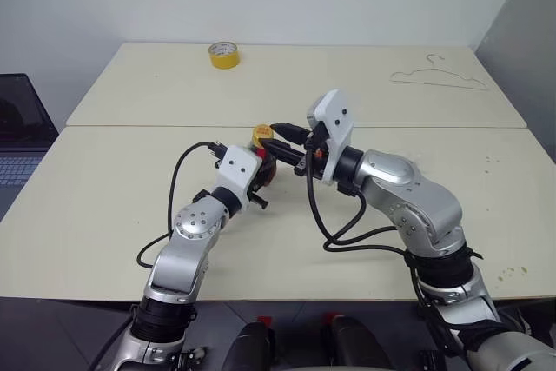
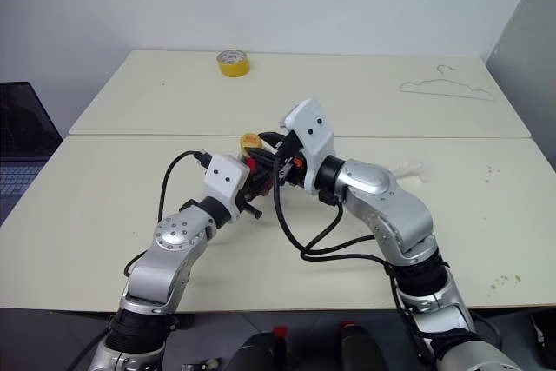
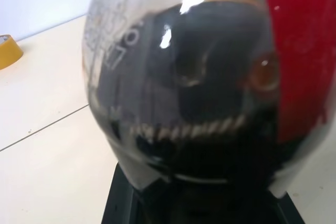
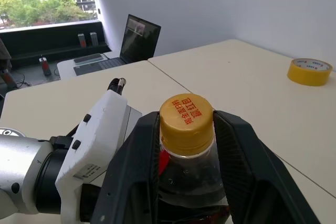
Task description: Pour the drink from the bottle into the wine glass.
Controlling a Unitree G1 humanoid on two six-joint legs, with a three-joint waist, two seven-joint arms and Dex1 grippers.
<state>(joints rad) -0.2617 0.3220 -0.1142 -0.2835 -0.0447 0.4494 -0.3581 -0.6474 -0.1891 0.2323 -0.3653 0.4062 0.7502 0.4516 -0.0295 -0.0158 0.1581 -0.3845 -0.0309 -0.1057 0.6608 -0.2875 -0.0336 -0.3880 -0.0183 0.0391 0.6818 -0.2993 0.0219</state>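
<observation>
The bottle stands upright near the middle of the table, with my left gripper shut on its bulbous body. Up close its clear wall shows the dark, almost black drink inside and a red label at one side. My right gripper reaches in level from the right, its two black fingers pressed against either side of the yellow-orange cap. The cap sits just left of that gripper's tips. The wine glass is partly hidden behind my right forearm.
A yellow tape roll lies at the far edge of the table, and a wire hanger at the far right. A laptop sits on a desk to the left.
</observation>
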